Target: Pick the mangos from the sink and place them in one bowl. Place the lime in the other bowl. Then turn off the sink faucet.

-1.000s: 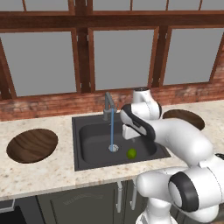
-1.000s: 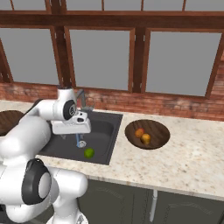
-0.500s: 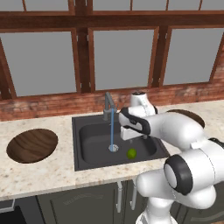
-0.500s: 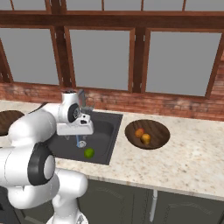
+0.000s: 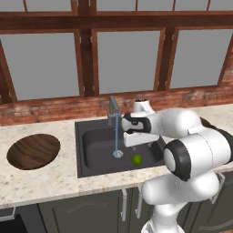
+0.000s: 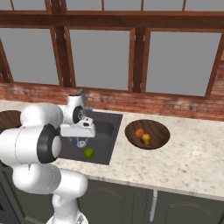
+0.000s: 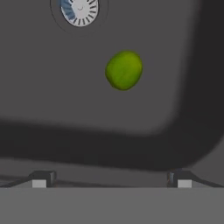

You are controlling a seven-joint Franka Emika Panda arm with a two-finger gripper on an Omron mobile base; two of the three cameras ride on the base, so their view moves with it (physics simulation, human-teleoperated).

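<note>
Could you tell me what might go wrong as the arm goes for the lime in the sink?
The lime is round and lies loose on the sink floor near the drain, so the open gripper could nudge it and send it rolling. The faucet is running, and a wet lime may slip. The mangos fill one bowl; dropping the lime there would be wrong.

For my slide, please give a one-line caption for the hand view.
Open gripper looks down at the lime in the sink, near the drain.

The sink [image 5: 91, 152] looks matt charcoal, its drain [image 7: 79, 9] shiny metal. Both bowls [image 5: 33, 150] are streaked dark wood on a speckled stone counter [image 6: 183, 162].
</note>
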